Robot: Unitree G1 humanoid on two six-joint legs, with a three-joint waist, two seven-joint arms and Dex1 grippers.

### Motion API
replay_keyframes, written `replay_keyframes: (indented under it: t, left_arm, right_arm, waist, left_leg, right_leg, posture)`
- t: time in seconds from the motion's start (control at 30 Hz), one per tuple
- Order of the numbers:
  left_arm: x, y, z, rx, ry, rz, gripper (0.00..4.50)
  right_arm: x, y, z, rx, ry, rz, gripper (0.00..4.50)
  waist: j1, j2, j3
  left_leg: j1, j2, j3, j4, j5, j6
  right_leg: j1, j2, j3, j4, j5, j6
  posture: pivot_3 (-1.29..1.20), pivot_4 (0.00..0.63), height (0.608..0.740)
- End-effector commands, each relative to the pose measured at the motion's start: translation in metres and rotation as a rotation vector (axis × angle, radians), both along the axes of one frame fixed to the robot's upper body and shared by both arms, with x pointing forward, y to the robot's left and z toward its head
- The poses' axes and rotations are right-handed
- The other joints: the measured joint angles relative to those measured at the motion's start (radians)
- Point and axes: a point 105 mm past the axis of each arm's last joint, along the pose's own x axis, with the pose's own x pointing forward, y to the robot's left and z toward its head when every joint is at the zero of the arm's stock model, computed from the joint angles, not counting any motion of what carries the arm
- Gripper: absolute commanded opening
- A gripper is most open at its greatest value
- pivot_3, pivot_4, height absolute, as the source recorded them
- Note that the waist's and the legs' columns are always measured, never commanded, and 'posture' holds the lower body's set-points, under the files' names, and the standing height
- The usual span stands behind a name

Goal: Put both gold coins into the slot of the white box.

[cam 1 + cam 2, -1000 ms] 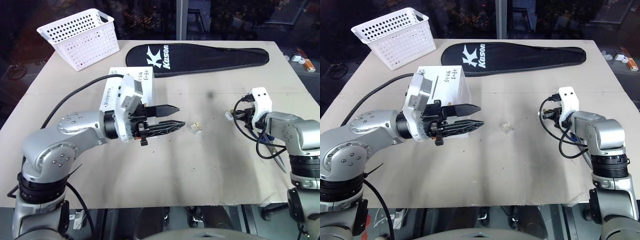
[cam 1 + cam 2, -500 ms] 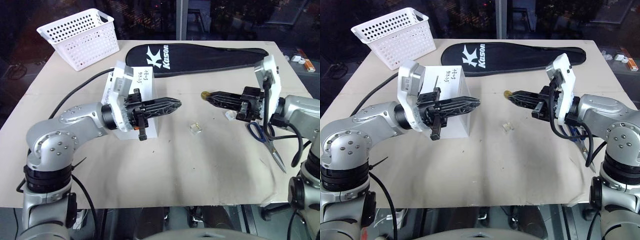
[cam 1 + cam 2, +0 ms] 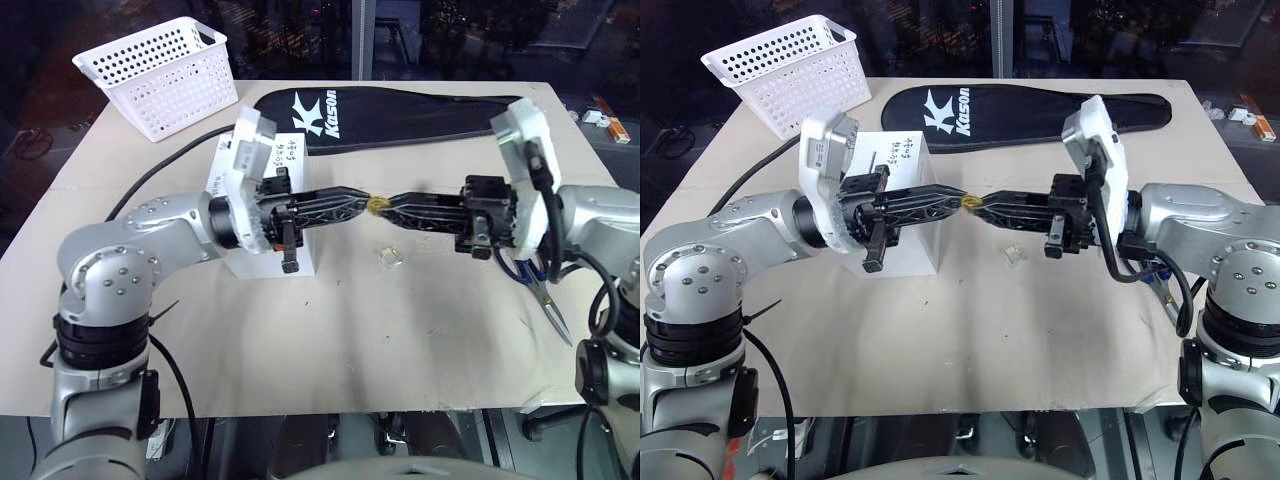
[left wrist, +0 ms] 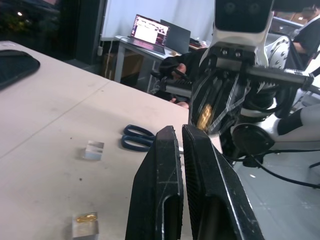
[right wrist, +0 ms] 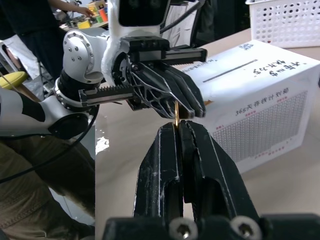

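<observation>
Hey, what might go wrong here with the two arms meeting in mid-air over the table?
Only the right tool pinches the tiny round gold coin by its edges above the table; if the right tool lets go early, it may drop and roll. The second gold coin in its clear square case lies right below and could get knocked.

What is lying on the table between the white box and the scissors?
In the left eye view, a small clear case holding a gold coin lies on the bare table between the white box and the scissors.

Beige table [image 3: 330, 330], white box [image 3: 290, 260], basket [image 3: 160, 75], black case [image 3: 400, 112], scissors [image 3: 540, 290], cased coin [image 3: 390, 256]
</observation>
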Motion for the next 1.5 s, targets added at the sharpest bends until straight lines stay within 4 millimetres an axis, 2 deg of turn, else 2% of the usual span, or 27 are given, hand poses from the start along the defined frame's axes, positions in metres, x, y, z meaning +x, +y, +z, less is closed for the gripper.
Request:
replay_keyframes:
  t: [0.03,0.17,0.27,0.37,0.47,0.57,0.63,1.27,1.5]
  left_arm:
    - [-0.012,-0.002,0.013,-0.031,-0.025,-0.053,0.22]
    - [-0.01,0.0,0.012,-0.029,-0.009,-0.041,0.22]
    - [-0.009,0.001,0.012,-0.035,0.002,-0.034,1.0]
    - [-0.006,0.001,0.012,-0.029,-0.013,-0.004,2.45]
    - [-0.006,0.001,0.011,-0.023,-0.018,-0.007,2.45]
    - [-0.008,0.0,0.011,-0.032,-0.01,-0.022,1.5]
    - [-0.006,0.001,0.011,-0.026,-0.015,-0.005,0.55]
    - [-0.013,-0.002,0.015,-0.045,0.005,-0.066,0.55]
    - [-0.016,0.001,0.012,-0.042,0.029,-0.073,0.55]
  right_arm:
    - [0.0,0.0,0.008,0.018,-0.037,-0.003,0.0]
    - [-0.001,-0.001,0.009,0.02,-0.036,-0.003,0.0]
    - [-0.002,-0.004,0.01,0.021,-0.035,-0.004,0.0]
    - [-0.002,-0.005,0.01,0.023,-0.032,-0.008,0.0]
    - [-0.003,-0.005,0.011,0.026,-0.03,-0.006,0.0]
    - [-0.003,-0.005,0.012,0.028,-0.028,-0.006,0.0]
    - [-0.004,-0.006,0.012,0.027,-0.026,-0.007,0.0]
    - [-0.003,-0.002,0.011,0.025,-0.023,0.006,0.0]
    - [0.002,-0.007,0.009,0.021,-0.016,-0.018,0.0]
  waist:
    - [0.0,0.0,0.0]
    - [0.0,0.0,0.0]
    - [0.0,0.0,0.0]
    - [0.0,0.0,0.0]
    - [0.001,0.0,0.0]
    - [0.001,0.0,0.0]
    - [0.001,0.0,0.0]
    - [0.001,0.0,0.0]
    - [0.001,0.0,0.0]
  left_leg:
    - [0.0,0.0,0.0,0.0,0.0,0.0]
    - [0.0,0.0,0.0,0.0,0.0,0.0]
    - [0.0,0.0,0.0,0.0,0.0,0.0]
    - [0.0,0.0,0.0,0.0,0.0,0.0]
    - [0.0,0.0,0.0,0.0,0.0,0.0]
    - [0.0,0.0,0.0,0.0,0.0,0.0]
    - [0.0,0.0,0.0,0.0,0.0,0.0]
    - [0.0,0.0,0.0,0.0,0.0,0.0]
    - [0.0,0.0,0.0,0.0,0.0,0.0]
  right_leg:
    - [0.0,0.0,0.0,0.0,0.0,0.0]
    - [0.0,0.0,0.0,0.0,0.0,0.0]
    - [0.0,0.0,0.0,0.0,0.0,0.0]
    - [0.0,0.0,0.0,0.0,0.0,0.0]
    - [0.0,0.0,0.0,0.0,0.0,0.0]
    - [0.0,0.0,0.0,0.0,0.0,0.0]
    - [0.0,0.0,0.0,0.0,0.0,0.0]
    - [0.0,0.0,0.0,0.0,0.0,0.0]
    - [0.0,0.0,0.0,0.0,0.0,0.0]
  posture:
    - [0.0,0.15,0.738]
    - [0.0,0.15,0.738]
    - [0.0,0.15,0.738]
    - [0.0,0.15,0.738]
    - [0.0,0.15,0.738]
    - [0.0,0.15,0.738]
    - [0.0,0.15,0.738]
    - [0.0,0.15,0.738]
    - [0.0,0.15,0.738]
